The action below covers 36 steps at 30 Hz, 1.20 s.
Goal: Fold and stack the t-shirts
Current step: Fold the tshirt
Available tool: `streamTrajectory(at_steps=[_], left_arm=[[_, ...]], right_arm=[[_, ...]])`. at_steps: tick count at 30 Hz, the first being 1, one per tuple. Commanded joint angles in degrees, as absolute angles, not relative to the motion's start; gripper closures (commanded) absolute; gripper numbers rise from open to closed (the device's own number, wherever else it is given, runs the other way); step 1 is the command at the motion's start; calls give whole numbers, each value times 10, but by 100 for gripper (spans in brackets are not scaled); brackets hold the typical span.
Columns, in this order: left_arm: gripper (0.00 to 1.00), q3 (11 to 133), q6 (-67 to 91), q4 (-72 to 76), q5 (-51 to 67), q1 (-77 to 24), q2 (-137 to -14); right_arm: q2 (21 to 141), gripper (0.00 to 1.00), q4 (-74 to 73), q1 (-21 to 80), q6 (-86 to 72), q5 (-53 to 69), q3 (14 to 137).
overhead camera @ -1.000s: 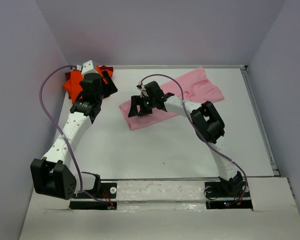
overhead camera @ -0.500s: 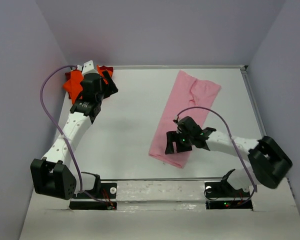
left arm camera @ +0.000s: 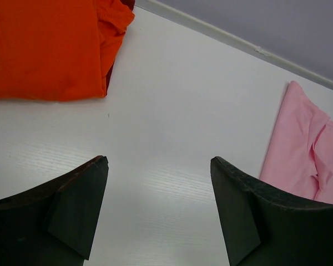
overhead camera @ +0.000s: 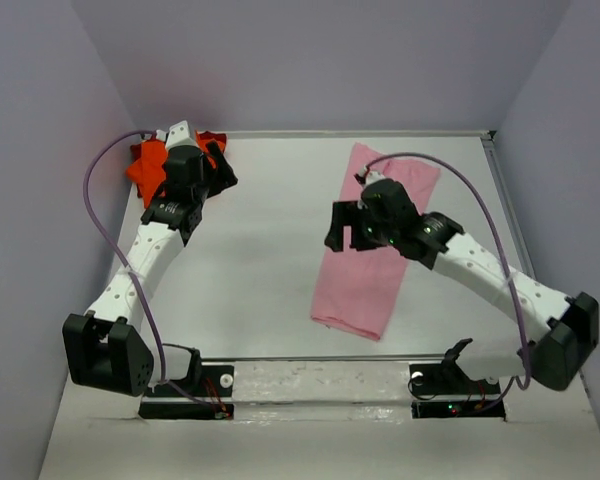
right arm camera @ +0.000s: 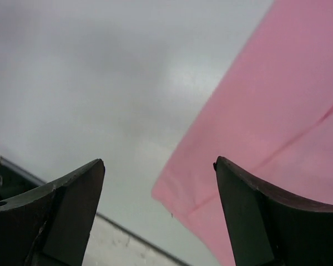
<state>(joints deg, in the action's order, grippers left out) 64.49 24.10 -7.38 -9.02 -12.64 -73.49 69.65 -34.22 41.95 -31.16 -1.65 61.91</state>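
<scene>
The light pink t-shirt [overhead camera: 365, 285] lies flat as a long folded strip running from the back right towards the front middle of the table; it also shows as pink cloth [right arm camera: 277, 105] and at the edge of the left wrist view [left arm camera: 299, 144]. My right gripper [overhead camera: 348, 238] hovers open over its left edge, holding nothing [right arm camera: 158, 163]. The bright orange t-shirt [overhead camera: 145, 168] sits folded in the back left corner [left arm camera: 44, 50], with a sliver of the dark red one [left arm camera: 109, 77] under it. My left gripper [overhead camera: 223, 165] stands open beside them over bare table [left arm camera: 158, 160].
Grey walls close the table on three sides, and a raised rail [overhead camera: 520, 240] runs along the right edge. A white ledge [overhead camera: 320, 380] with both arm bases lies at the front. A purple cable [overhead camera: 460, 190] arcs over the right arm.
The right gripper dragged the pink shirt's left end towards the front, turning the shirt lengthwise, then let go and rose back over its middle. The left arm has not moved.
</scene>
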Motion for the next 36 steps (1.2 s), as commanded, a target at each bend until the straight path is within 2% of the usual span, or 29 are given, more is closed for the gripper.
streamTrajectory(at_steps=[1, 3, 6, 7, 10, 15, 21, 25, 36], left_arm=[[16, 644, 241, -48, -79, -124, -733], [16, 643, 241, -48, -78, -123, -733], [16, 642, 241, -47, -81, -124, -734], [16, 643, 238, -47, -76, -125, -734], [16, 641, 240, -42, -68, -125, -734], [16, 637, 243, -38, -49, -134, -737], [16, 640, 243, -39, -41, -138, -744], [16, 641, 243, -39, -41, -137, -744], [16, 641, 242, -40, -41, -137, -743]], right_arm=[[842, 14, -322, 390, -210, -127, 763], [941, 13, -302, 343, -192, -115, 848], [1050, 14, -296, 292, -186, -47, 976], [1122, 14, -298, 266, -192, -14, 1012], [1245, 15, -331, 227, -213, -10, 1153], [1358, 15, -408, 170, -209, -11, 1328], [1318, 15, -389, 119, -183, -76, 1270], [1296, 15, -365, 106, -178, -69, 1230], [1408, 15, -368, 101, -205, 28, 1286]])
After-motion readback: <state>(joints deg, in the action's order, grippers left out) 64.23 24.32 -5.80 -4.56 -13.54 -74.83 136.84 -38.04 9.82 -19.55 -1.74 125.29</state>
